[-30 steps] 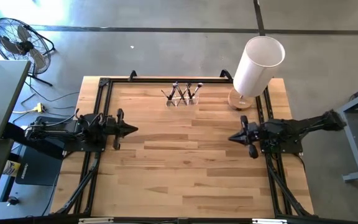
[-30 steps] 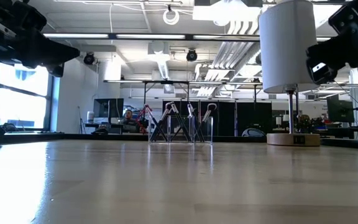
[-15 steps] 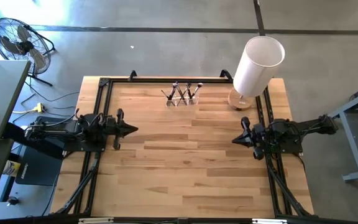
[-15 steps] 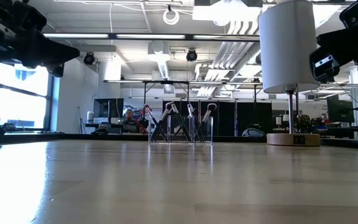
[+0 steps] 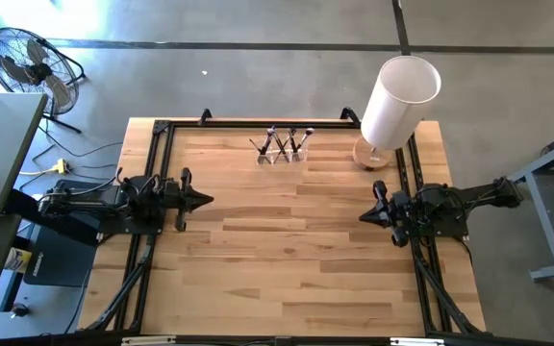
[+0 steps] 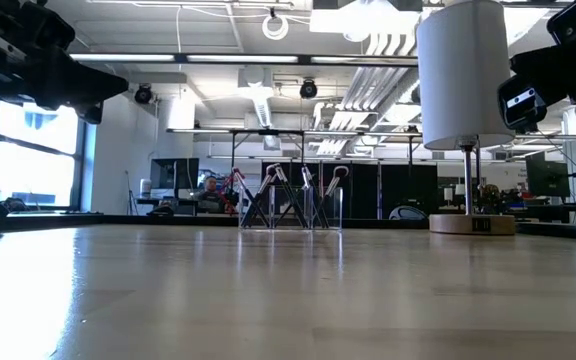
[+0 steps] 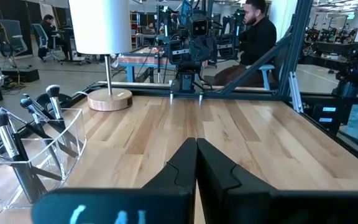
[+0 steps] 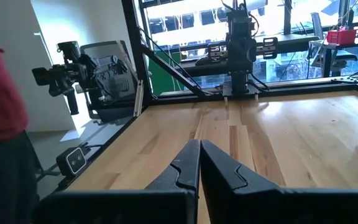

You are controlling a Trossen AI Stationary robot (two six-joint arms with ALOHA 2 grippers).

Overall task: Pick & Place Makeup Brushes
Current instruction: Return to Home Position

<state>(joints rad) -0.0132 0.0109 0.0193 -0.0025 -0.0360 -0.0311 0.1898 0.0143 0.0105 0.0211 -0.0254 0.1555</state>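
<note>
Several makeup brushes [image 5: 279, 142] stand bristles-up, leaning in a small clear holder [image 5: 282, 152] at the table's far middle; they also show in the low view [image 6: 288, 192] and the left wrist view [image 7: 27, 121]. My left gripper [image 5: 208, 200] is shut and empty, above the table's left side. My right gripper [image 5: 362, 216] is shut and empty, above the table's right side. In each wrist view the fingers meet at the tips, in the left wrist view [image 7: 196, 144] and the right wrist view [image 8: 199, 144].
A big white cylinder on a round wooden base [image 5: 394, 101] stands at the far right corner. A black frame [image 5: 157, 135] runs along the table's edges. A person [image 7: 257, 34] sits beyond the table's right side. Bare wood lies between the grippers.
My right gripper has drawn back a little toward the table's right and near edges and has stayed shut. My left arm has kept still.
</note>
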